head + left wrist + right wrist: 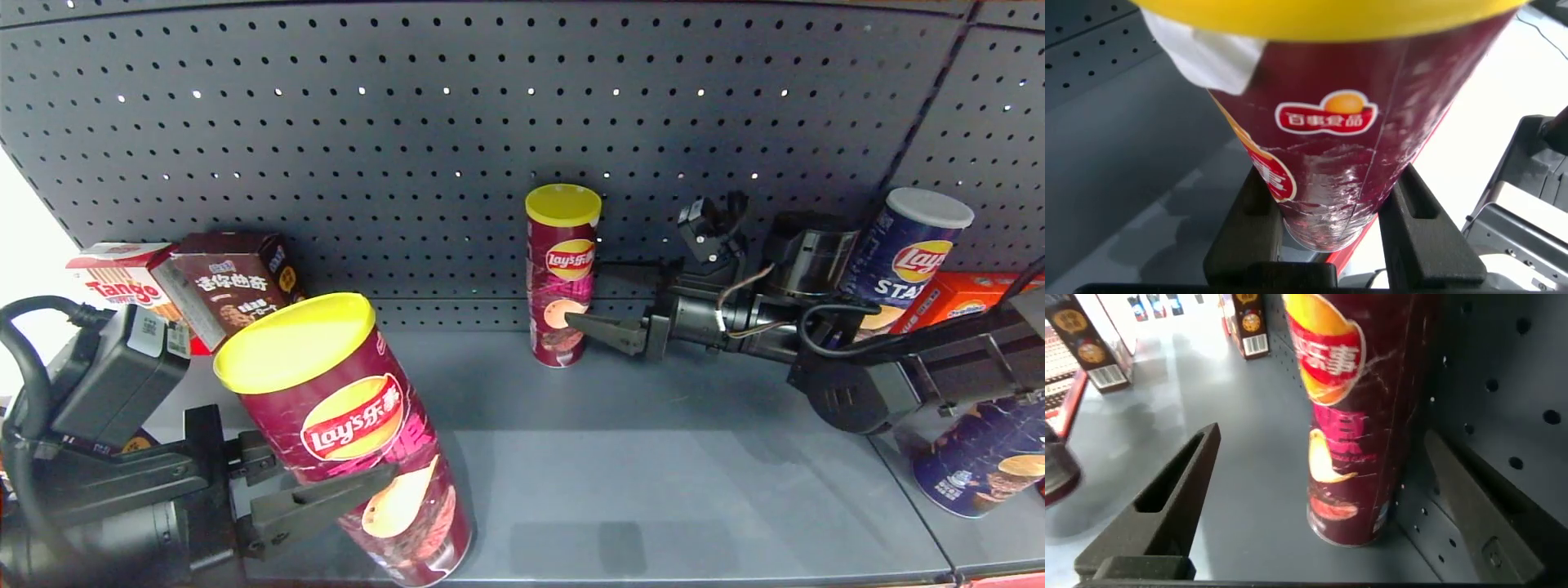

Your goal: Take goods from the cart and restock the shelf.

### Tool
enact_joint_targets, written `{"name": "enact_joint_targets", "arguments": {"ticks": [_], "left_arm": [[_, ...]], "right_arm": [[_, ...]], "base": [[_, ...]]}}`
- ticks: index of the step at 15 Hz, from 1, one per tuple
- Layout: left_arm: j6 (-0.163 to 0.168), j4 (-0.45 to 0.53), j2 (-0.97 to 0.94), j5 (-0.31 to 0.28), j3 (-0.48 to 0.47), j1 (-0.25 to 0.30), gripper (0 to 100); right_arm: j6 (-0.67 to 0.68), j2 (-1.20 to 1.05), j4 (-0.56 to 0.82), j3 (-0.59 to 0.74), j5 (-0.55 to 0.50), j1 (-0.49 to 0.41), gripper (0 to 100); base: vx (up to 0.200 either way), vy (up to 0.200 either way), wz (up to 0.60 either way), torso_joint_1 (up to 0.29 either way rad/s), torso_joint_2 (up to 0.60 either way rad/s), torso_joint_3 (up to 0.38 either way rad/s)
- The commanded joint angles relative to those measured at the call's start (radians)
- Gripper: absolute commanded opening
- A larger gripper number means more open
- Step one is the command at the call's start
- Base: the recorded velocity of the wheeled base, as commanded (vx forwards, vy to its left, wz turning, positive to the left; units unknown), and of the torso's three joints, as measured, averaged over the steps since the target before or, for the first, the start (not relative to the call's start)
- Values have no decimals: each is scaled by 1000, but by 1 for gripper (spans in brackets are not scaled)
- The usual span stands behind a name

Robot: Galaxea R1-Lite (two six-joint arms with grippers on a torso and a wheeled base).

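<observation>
Held can: A maroon crisp can [351, 433] with a yellow lid leans at the front left of the shelf [653, 474]. The left end effector [351, 482] is clamped around the middle of its body. Whether its base touches the shelf cannot be told.
Shelved can: A matching can [562, 278] stands upright at the back, close against the pegboard [408, 122].
Right end effector: The right end effector [584, 294] is spread wide with the shelved can between its fingers, gripping nothing.
Step in hand: Gripping the shelved can looks like the job of the moment.
Doing it well: When its turn comes, the held can should probably come upright before release, then go down beside its twin without nudging it. The tall tube may topple if let go while tilted.
In the way: The right arm lies across the shelf to the right of the standing can, so the stretch on that can's left looks the safer landing spot.
Around: A brown biscuit box [237, 286] and a red-and-white wafer box [122, 282] sit at the back left. A blue can [906, 245] stands at the back right beside an orange box [963, 298]. Another blue can [988, 465] stands at the front right.
</observation>
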Motion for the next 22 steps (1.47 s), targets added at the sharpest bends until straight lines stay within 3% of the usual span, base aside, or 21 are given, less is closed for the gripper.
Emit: {"name": "enact_joint_targets", "arguments": {"ticks": [1, 9, 22], "left_arm": [[0, 0, 2, 0, 2, 1, 0], [-6, 0, 2, 0, 14, -1, 0], [-7, 1, 0, 3, 16, 1, 0]], "right_arm": [[0, 45, -1, -22, 1, 1, 100], [0, 111, -35, -28, 25, 2, 100], [3, 211, -23, -143, 28, 38, 100]], "base": [[0, 0, 0, 0, 0, 0], [0, 0, 0, 0, 0, 0], [0, 0, 0, 0, 0, 0]]}}
